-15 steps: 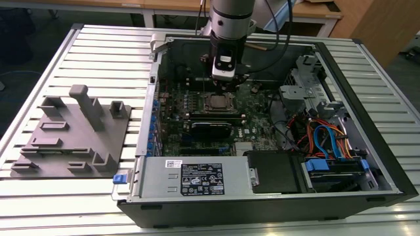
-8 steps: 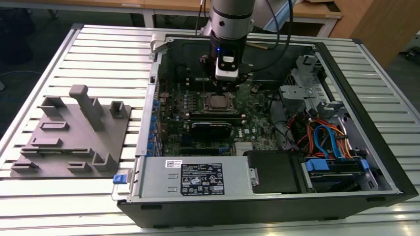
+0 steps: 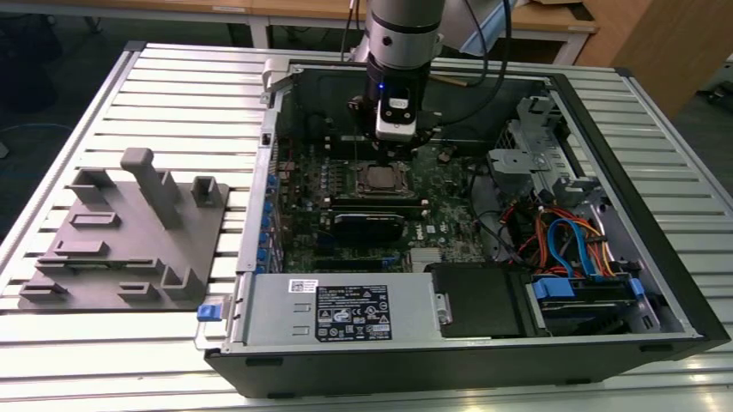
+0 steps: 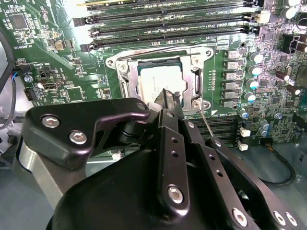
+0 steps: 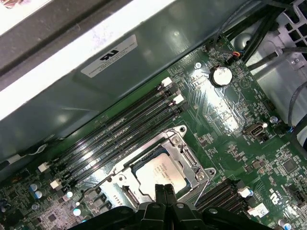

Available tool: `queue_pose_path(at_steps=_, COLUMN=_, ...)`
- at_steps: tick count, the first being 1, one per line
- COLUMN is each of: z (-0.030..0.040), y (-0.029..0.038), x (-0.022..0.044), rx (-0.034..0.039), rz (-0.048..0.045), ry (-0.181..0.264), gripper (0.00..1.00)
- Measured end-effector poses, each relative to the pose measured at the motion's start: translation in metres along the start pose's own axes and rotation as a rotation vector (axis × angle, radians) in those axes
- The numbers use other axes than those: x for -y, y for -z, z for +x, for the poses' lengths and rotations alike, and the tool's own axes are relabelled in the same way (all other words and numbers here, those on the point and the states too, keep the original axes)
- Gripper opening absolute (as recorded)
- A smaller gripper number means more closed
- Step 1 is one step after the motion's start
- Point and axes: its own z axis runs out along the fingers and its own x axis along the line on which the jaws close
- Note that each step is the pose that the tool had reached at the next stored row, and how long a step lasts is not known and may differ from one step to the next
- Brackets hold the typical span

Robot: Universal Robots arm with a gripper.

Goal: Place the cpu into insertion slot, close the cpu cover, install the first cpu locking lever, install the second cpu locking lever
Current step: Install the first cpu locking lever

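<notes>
Logged claw (image 3: 379, 163) closed, empty, upper centre in exterior view, over covered cpu (image 3: 376, 180); locking lever (image 4: 206, 124) judged current step, needing downward press.

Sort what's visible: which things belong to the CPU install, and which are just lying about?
Job: flat square silver-tan cpu; silvery square metal cpu cover framing it; black metal gripper over its edge.
Lying about: long black memory slots; round silver coin battery; grey plastic fixture tray.
</notes>
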Motion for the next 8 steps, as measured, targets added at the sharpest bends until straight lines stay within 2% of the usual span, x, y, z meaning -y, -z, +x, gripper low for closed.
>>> queue_pose_path(at_steps=8, z=-0.0001, y=0.0065, x=0.0, rx=0.0, rz=0.0001, ry=0.001, gripper=0.1)
